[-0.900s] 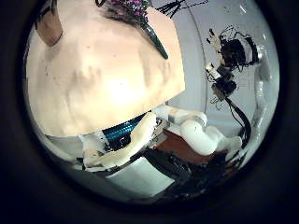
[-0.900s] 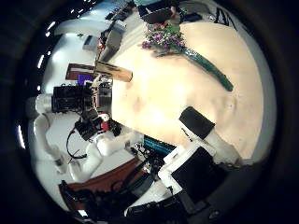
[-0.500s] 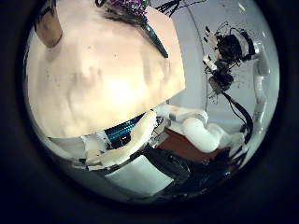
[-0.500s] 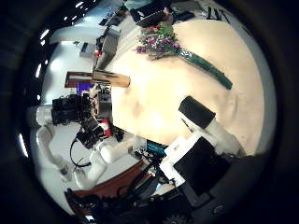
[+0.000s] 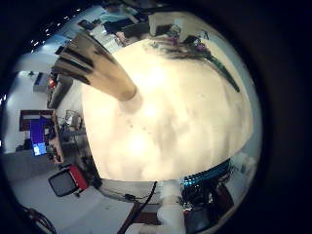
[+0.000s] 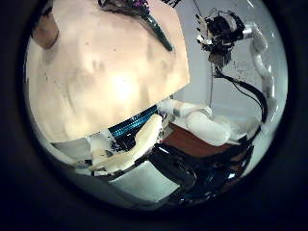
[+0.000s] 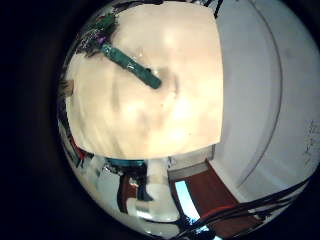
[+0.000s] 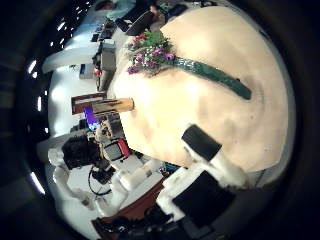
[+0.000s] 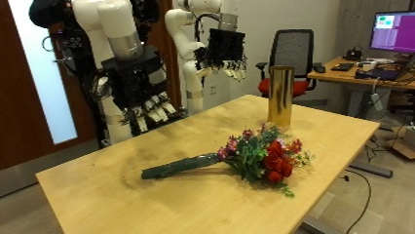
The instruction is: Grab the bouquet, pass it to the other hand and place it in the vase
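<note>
In the outside view a bouquet [image 9: 253, 156] of red and pink flowers with a green wrapped stem lies flat on the light wooden table [image 9: 143, 200]. A tall golden vase [image 9: 281, 96] stands upright near the far edge. My right hand [image 9: 153, 107] hangs open above the table's near-left edge, away from the bouquet. My left hand [image 9: 231, 58] hangs open farther back, beside the vase and above it. The left little finger side palm view shows the vase [image 5: 97, 68] and bouquet [image 5: 185, 47]. The right thumb side palm view shows the bouquet [image 8: 170, 62] and vase [image 8: 105, 103].
An office chair [image 9: 296, 54] and a desk with a monitor [image 9: 390, 34] stand behind the table. A brown door [image 9: 19, 88] is behind the arms. The right little finger side palm view shows the bouquet's stem [image 7: 130, 62] on the table.
Both thumb side palm views have shifted, so both hands have moved a little above the table. The bouquet and vase stay where they were.
</note>
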Controlling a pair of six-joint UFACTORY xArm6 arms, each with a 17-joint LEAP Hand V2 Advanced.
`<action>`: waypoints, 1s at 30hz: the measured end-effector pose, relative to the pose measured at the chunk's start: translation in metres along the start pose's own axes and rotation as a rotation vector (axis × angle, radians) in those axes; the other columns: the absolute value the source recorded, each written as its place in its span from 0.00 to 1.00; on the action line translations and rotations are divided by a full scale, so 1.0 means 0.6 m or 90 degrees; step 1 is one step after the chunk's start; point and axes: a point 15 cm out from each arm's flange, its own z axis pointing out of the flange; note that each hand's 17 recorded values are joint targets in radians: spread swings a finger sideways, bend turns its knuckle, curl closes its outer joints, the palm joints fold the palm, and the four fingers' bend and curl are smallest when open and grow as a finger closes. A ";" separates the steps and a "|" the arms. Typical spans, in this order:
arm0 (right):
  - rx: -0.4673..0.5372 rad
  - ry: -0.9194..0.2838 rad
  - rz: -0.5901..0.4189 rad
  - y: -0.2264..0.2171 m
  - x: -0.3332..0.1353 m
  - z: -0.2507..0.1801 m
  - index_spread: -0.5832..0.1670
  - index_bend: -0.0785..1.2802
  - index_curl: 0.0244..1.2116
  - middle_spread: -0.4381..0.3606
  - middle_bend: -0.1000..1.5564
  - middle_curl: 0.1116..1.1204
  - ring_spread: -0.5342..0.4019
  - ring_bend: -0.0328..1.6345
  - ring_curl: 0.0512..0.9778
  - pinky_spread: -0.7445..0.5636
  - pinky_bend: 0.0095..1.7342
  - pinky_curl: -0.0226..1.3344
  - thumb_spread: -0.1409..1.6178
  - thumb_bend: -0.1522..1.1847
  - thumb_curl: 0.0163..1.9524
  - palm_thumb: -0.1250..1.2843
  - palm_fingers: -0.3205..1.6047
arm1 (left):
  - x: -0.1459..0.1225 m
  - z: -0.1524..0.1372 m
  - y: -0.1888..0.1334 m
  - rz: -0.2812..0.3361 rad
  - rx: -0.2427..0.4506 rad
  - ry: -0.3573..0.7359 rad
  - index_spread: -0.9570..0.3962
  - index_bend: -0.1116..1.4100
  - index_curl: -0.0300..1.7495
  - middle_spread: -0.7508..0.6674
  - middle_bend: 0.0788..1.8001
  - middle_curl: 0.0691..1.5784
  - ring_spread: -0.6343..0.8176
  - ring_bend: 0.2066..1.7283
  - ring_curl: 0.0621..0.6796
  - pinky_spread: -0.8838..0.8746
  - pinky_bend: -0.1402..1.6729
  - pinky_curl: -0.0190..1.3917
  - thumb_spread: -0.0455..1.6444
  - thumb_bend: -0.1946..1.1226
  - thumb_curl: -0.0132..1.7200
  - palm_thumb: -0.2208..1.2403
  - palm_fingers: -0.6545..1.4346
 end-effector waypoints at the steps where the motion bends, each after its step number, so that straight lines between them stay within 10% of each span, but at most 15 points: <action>1: 0.017 -0.002 0.002 -0.015 0.001 0.002 0.53 0.16 0.20 0.69 0.16 0.20 0.67 0.32 0.21 0.72 0.26 0.24 0.74 0.10 0.18 0.53 0.25 | -0.002 0.003 0.001 0.001 -0.004 -0.001 0.87 0.19 0.21 0.72 0.11 0.18 0.77 0.17 0.22 0.78 0.18 0.20 0.58 0.13 0.18 0.37 0.41; 5: 0.086 -0.021 0.027 -0.069 0.009 0.030 0.43 0.21 0.20 0.71 0.17 0.18 0.69 0.30 0.20 0.71 0.29 0.25 0.74 0.10 0.18 0.53 0.21 | -0.017 0.007 -0.002 -0.005 -0.012 0.002 0.86 0.19 0.21 0.71 0.11 0.19 0.77 0.16 0.21 0.78 0.18 0.19 0.58 0.13 0.18 0.37 0.41; 8: 0.068 -0.027 0.059 -0.054 0.033 0.110 0.60 0.15 0.18 0.78 0.18 0.19 0.73 0.34 0.22 0.71 0.31 0.25 0.73 0.10 0.19 0.55 0.20 | -0.020 0.006 -0.012 -0.008 -0.016 0.005 0.87 0.19 0.21 0.71 0.11 0.18 0.77 0.16 0.21 0.77 0.18 0.19 0.58 0.13 0.18 0.37 0.41; 30: 0.009 -0.025 0.092 -0.069 0.071 0.221 0.70 0.18 0.20 0.82 0.25 0.23 0.76 0.34 0.20 0.72 0.29 0.22 0.70 0.10 0.19 0.57 0.23 | -0.002 0.015 -0.039 0.004 -0.042 0.008 0.88 0.19 0.22 0.71 0.11 0.18 0.77 0.15 0.20 0.77 0.18 0.19 0.59 0.13 0.18 0.37 0.40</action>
